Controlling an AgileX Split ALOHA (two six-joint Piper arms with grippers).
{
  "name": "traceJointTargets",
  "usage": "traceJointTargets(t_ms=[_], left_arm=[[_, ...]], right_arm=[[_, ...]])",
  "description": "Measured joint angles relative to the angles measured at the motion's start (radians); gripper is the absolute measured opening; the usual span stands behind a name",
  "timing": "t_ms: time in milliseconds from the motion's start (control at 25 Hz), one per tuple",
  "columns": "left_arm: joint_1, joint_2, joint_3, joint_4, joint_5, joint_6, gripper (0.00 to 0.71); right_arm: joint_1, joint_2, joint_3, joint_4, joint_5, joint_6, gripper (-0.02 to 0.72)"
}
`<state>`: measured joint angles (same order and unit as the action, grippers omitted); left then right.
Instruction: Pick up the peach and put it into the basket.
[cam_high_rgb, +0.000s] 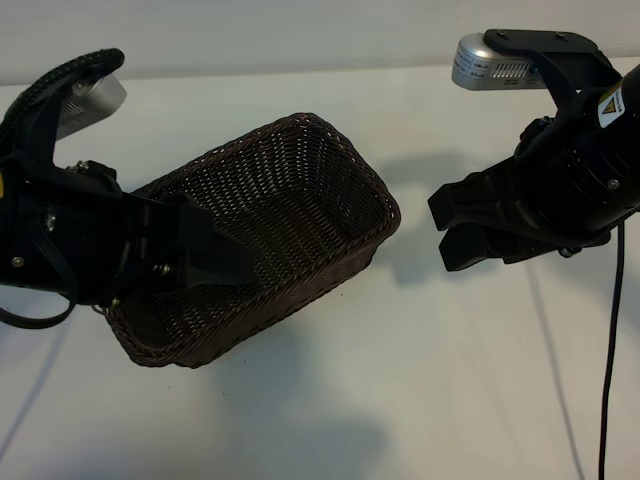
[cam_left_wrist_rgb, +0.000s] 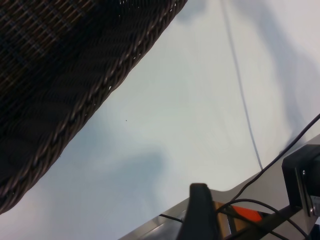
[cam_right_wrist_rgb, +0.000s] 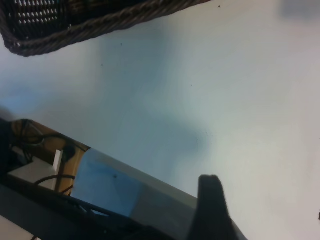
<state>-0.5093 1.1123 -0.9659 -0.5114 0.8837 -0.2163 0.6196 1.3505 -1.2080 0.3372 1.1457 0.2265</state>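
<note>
The dark brown wicker basket (cam_high_rgb: 290, 215) sits on the white counter (cam_high_rgb: 420, 380), set at a slant, its long side running from the counter's near left toward the middle. Its inside, as far as the exterior view shows it, is bare weave. The peach is not visible in any of the views; whether it lies hidden behind the left arm or elsewhere cannot be told.

The left tool (cam_high_rgb: 215, 255) hangs over the near left part of the basket, pointing down and toward the middle of the counter, its black fingers above the basket floor. Its jaws stand well apart and nothing is held between them. In the left wrist view one dark fingertip (cam_left_wrist_rgb: 200, 210) shows against the counter, with the basket's braided rim (cam_left_wrist_rgb: 95, 97) off to one side and a thin cable (cam_left_wrist_rgb: 240, 85) trailing across the white surface.

The right tool (cam_high_rgb: 458, 228) hangs above the bare counter to the right of the basket, apart from its rim, tilted downward. Its two fingers are spread fairly wide and grip nothing. The right wrist view shows one finger (cam_right_wrist_rgb: 212, 207) over the counter near its edge, and a corner of the basket farther off.
</note>
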Motion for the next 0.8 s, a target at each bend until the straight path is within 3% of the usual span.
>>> traceJointTargets(t_ms=[800], left_arm=[[0.0, 0.0, 0.0, 0.027, -0.003, 0.019, 0.553]], right_arm=[[0.0, 0.0, 0.0, 0.0, 0.0, 0.0, 0.496]])
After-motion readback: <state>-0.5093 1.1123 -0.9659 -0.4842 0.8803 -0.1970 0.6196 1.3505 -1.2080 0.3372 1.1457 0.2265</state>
